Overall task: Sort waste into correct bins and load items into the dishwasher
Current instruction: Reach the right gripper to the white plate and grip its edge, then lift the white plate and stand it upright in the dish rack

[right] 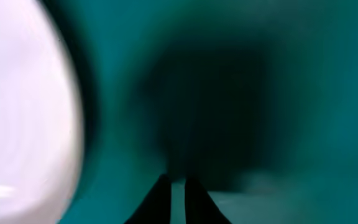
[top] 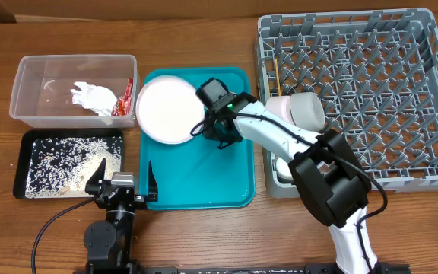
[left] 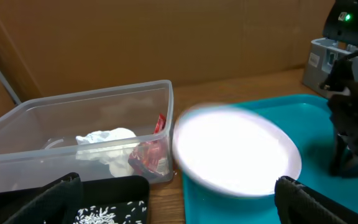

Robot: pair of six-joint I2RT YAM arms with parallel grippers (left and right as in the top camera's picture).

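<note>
While the left gripper [top: 125, 176] sits at the near edge of the table [top: 196, 38] with its fingers spread wide and empty, the overhead view shows the right gripper [top: 206, 128] down on the teal tray [top: 204, 183], right at the plate's [top: 166, 110] right rim. The plate lies in the tray's far left corner. Left of it, the clear tub [top: 29, 91] holds the napkin [top: 91, 97] and the red wrapper [top: 127, 97], and the black tray [top: 71, 135] below it holds rice [top: 55, 160]. The dish rack [top: 371, 46] stands to the right, with chopsticks [top: 276, 72] and a white bowl [top: 306, 110] near its left wall.

From the left wrist, the tub [left: 17, 118] shows the napkin [left: 104, 140] and wrapper [left: 148, 155] against its right wall. The plate [left: 235, 152] is blurred, and the right gripper [left: 347, 158] stands just right of it on the teal tray [left: 303, 118].

From the right wrist, everything is blurred: the plate [right: 23, 112] fills the left, and the dark fingertips [right: 157, 196] are nearly together, with nothing between them.
</note>
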